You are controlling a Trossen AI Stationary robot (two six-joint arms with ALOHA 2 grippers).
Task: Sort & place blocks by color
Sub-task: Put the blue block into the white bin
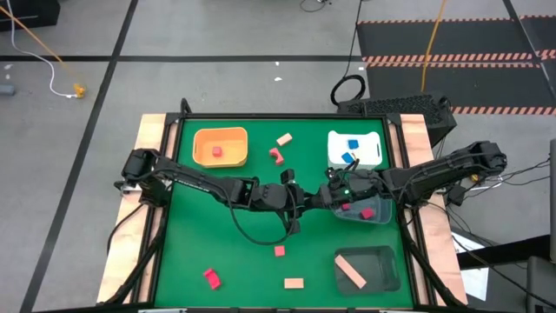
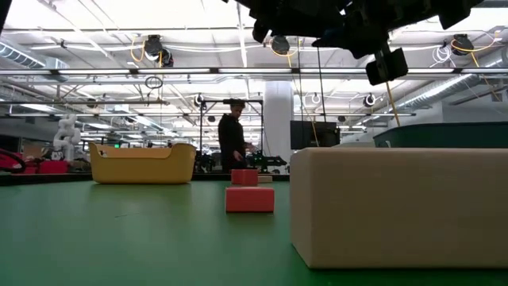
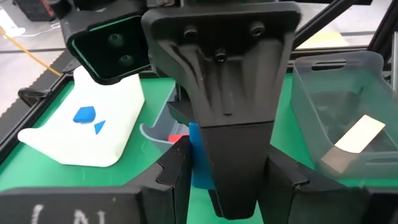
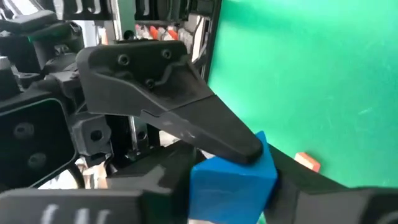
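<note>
Green table (image 1: 226, 252), both arms reaching in toward its middle. Orange tray (image 1: 220, 146) at the far left, holding one red block (image 1: 216, 152). White tray (image 1: 355, 148) at the far right, with two blue blocks (image 1: 351, 149) in it. Dark clear bin (image 1: 368, 268) at the near right, holding a long tan bar (image 1: 351, 272) that lies diagonally, one end toward the table's middle and the other toward the near right corner. A second clear bin (image 1: 365, 211) sits between the white tray and the dark bin, with red pieces (image 1: 366, 213) inside.

Left gripper (image 1: 295, 202) and right gripper (image 1: 337, 193) meet just left of this clear bin, well above the table surface as the low view shows them. In the right wrist view a blue block (image 4: 233, 177) is clamped between dark fingers (image 4: 236, 146); from the left wrist view the same blue shows beside the opposing finger. The left gripper has the grip and the right is closing on the block; the block's long axis cannot be told.

Loose blocks: tan bar (image 1: 294, 283) near front edge, long axis left to right; red block (image 1: 212, 278) front left, turned diagonally; small red cube (image 1: 280, 251) near the middle; pink L-shaped piece (image 1: 277, 156) and tan block (image 1: 284, 139) at the far side between the trays.

A person (image 2: 232, 143) stands in the room beyond the table.
</note>
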